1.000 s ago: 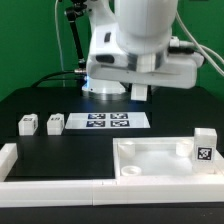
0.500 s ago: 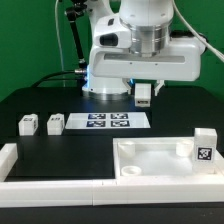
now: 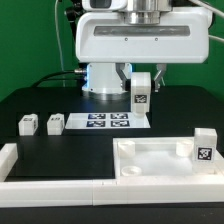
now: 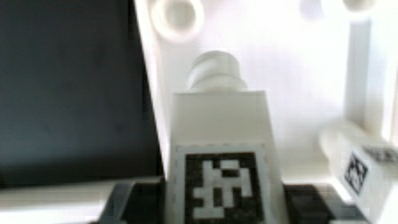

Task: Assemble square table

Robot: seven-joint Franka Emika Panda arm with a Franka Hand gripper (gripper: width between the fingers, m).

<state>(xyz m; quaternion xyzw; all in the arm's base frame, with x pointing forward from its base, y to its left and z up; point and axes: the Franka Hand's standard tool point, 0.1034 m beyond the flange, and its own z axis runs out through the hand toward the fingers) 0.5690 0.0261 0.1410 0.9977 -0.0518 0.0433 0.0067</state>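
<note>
While the Panda's gripper is clamping a white block leg between its dark fingers, we are seeing the part hanging upright above the black table, with its tag facing the exterior camera. The square tabletop slab is lying low, nearer and toward the exterior view's right of the gripper. A second leg is standing at its right corner. From the wrist, the held leg's long axis is pointing at the slab's white surface, and a rounded stub is leading. We are judging that the coming move turns on lining that stub up with a round corner recess. All parts are looking like smooth, matte white plastic with blocky, softened edges. Two loose legs are waiting on the left, beside the marker board.
</note>
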